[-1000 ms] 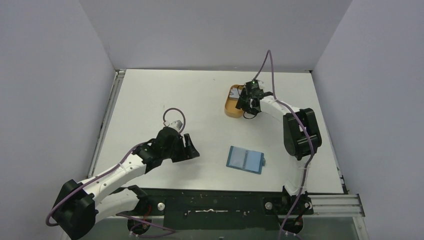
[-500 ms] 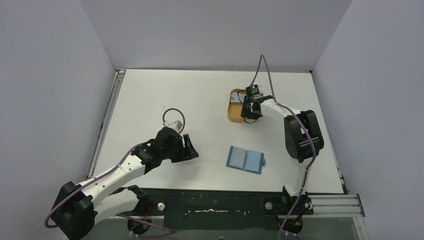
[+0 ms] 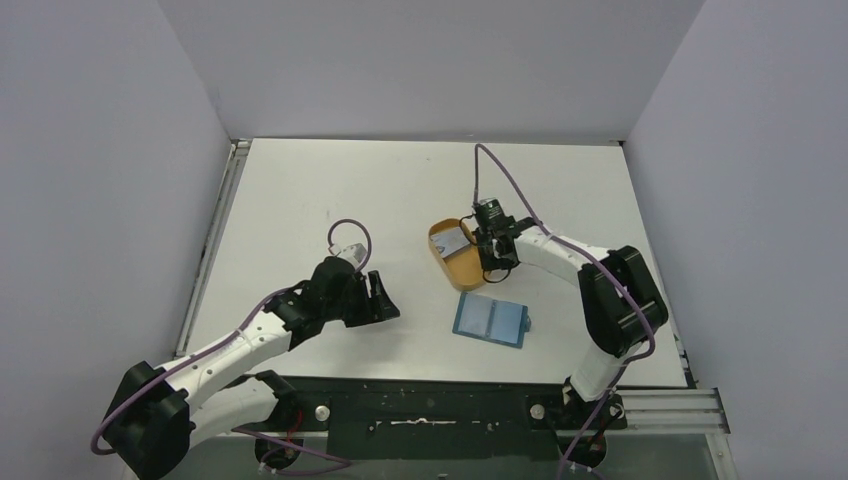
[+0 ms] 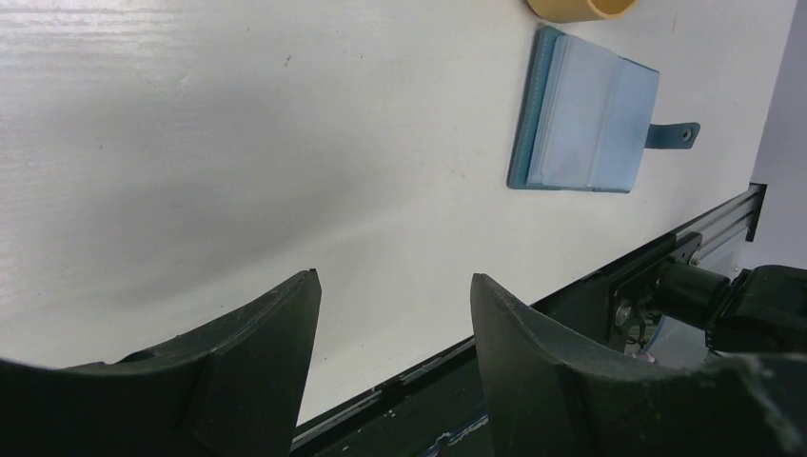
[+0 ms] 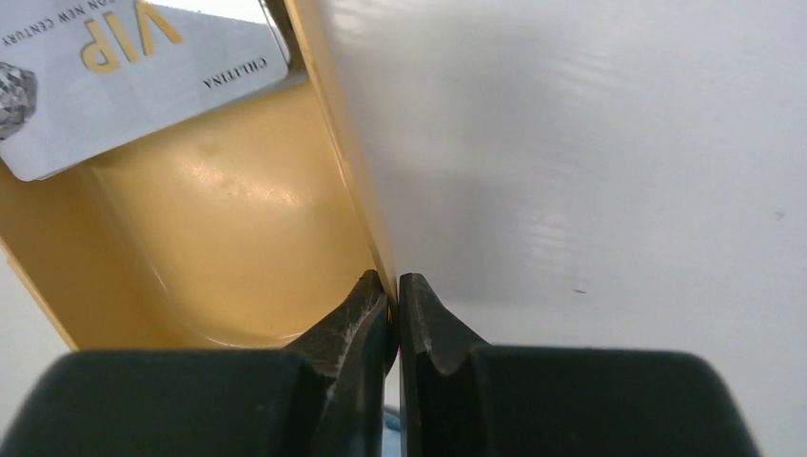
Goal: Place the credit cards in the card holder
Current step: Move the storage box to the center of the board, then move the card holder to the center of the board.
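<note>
The teal card holder (image 3: 490, 319) lies open and flat near the table's front; it also shows in the left wrist view (image 4: 590, 124). A silvery credit card (image 5: 133, 71) with "VIP" print lies in the orange-tan oval tray (image 5: 238, 219), also seen in the top view (image 3: 453, 238). My right gripper (image 5: 395, 286) is shut on the tray's rim (image 3: 470, 262), just behind the holder. My left gripper (image 4: 395, 286) is open and empty, well left of the holder, low over the table (image 3: 384, 298).
The table's black front rail (image 3: 430, 400) runs along the near edge. White walls enclose the table on three sides. The right arm's purple cable (image 3: 500, 175) arcs over the tray.
My right gripper has dragged the orange-tan tray from the back right toward the front and left, close to the card holder. The left arm has hardly moved.
</note>
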Tool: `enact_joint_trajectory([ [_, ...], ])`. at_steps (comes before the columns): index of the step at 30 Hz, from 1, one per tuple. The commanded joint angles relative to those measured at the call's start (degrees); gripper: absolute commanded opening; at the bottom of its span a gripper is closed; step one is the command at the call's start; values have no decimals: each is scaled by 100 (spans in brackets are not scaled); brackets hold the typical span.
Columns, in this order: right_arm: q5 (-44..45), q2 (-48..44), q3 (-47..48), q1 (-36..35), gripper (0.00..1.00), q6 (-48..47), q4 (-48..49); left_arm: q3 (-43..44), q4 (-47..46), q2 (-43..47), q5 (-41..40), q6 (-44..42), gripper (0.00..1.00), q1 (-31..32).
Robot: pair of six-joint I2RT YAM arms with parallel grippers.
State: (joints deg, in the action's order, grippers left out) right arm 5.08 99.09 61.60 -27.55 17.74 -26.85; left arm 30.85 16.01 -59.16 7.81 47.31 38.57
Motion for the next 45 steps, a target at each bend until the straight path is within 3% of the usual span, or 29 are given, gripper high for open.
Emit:
enact_joint_trajectory([
  [1, 22, -286, 35, -236, 2, -643, 144, -84, -423, 5, 162, -21, 57, -8],
  [16, 988, 406, 1035, -303, 0, -1646, -345, -15, -397, -181, 183, -110, 56, -24],
  [18, 987, 487, 1137, -297, 7, -1668, -375, 28, -361, -213, 189, -148, 56, -25],
  [22, 979, 504, 1200, -294, 32, -1557, -390, 68, -354, -228, 207, -161, 56, -25],
  [28, 1014, 407, 1355, -268, 52, -1369, -485, 105, -277, -214, 215, -203, 56, -29],
  [31, 1073, -90, 1356, -277, 57, -868, -557, 74, -219, -98, 159, -202, 56, -26],
  [36, 811, -1302, 953, -402, 58, 679, -501, 9, -102, 105, -40, -160, 57, -25],
  [39, 587, -2005, 387, -474, 58, 1461, -92, 46, -33, 129, -188, -73, 67, -20],
  [41, 490, -2375, 45, -486, 58, 1776, 0, 45, -131, 71, -217, 75, 95, -39],
  [45, 258, -3012, -729, -608, 58, 1986, -163, 84, -476, -143, 132, 130, 97, -72],
])
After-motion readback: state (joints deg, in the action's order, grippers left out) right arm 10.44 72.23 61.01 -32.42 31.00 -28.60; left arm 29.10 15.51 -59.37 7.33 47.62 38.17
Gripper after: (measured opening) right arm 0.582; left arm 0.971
